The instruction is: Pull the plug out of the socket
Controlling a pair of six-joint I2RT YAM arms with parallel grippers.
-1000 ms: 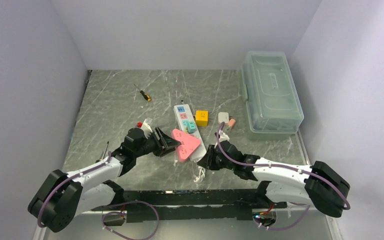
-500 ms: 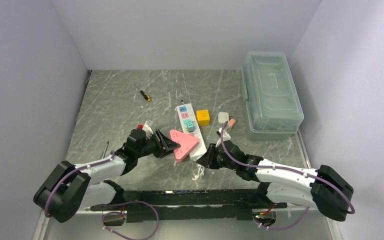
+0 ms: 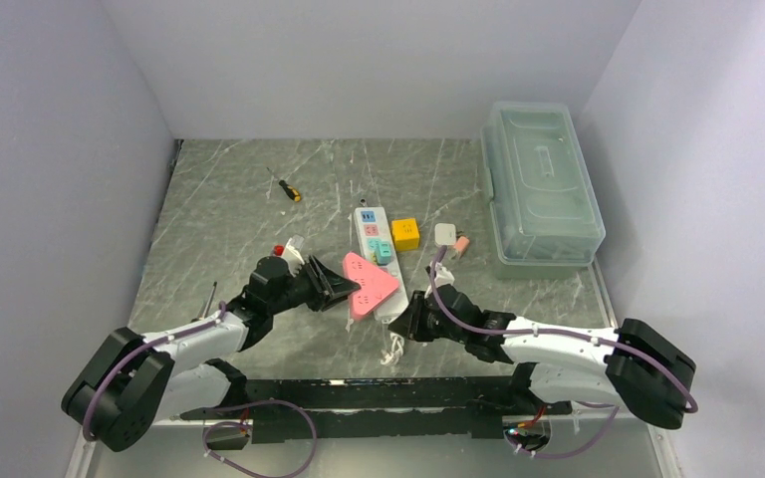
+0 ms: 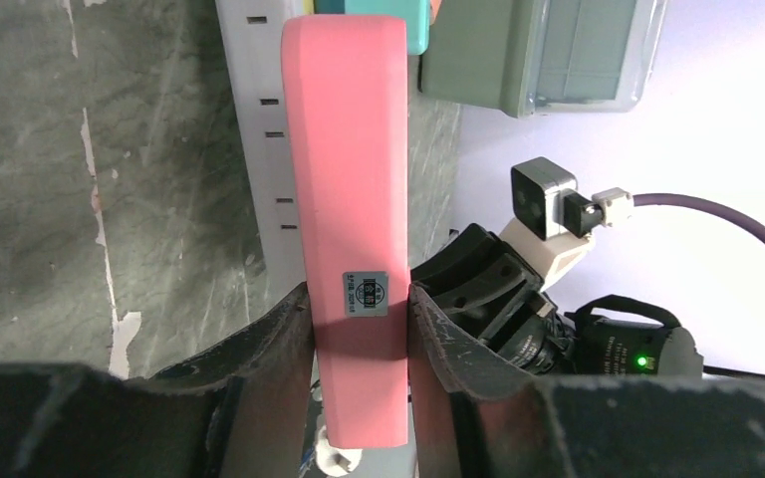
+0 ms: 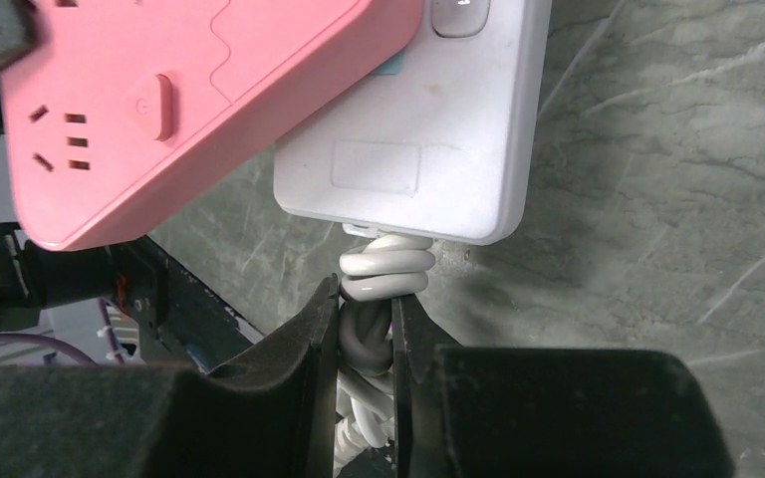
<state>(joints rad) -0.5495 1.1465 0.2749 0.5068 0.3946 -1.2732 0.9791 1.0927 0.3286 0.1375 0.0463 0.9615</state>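
The socket (image 3: pixel 367 227) is a long white power strip lying mid-table, its white cord (image 5: pixel 386 274) bunched at the near end. A pink triangular plug (image 3: pixel 371 283) sits on the strip's near half. My left gripper (image 3: pixel 343 289) reaches in from the left. In the left wrist view its jaws press both flat sides of the plug (image 4: pixel 347 179), so my left gripper (image 4: pixel 359 319) is shut on it. My right gripper (image 3: pixel 405 321) is at the strip's near end. In the right wrist view my right gripper (image 5: pixel 367 319) is shut on the coiled cord, just below the socket (image 5: pixel 438 149).
A teal plug (image 3: pixel 382 253) sits on the strip beyond the pink one. A yellow cube (image 3: pixel 404 234) and a small white adapter (image 3: pixel 446 235) lie to its right. A clear lidded box (image 3: pixel 540 184) stands at the far right. A screwdriver (image 3: pixel 285 186) lies at the back left.
My left gripper's jaws have narrowed onto the pink plug. The plug and strip shifted slightly. The right gripper kept its hold on the cord.
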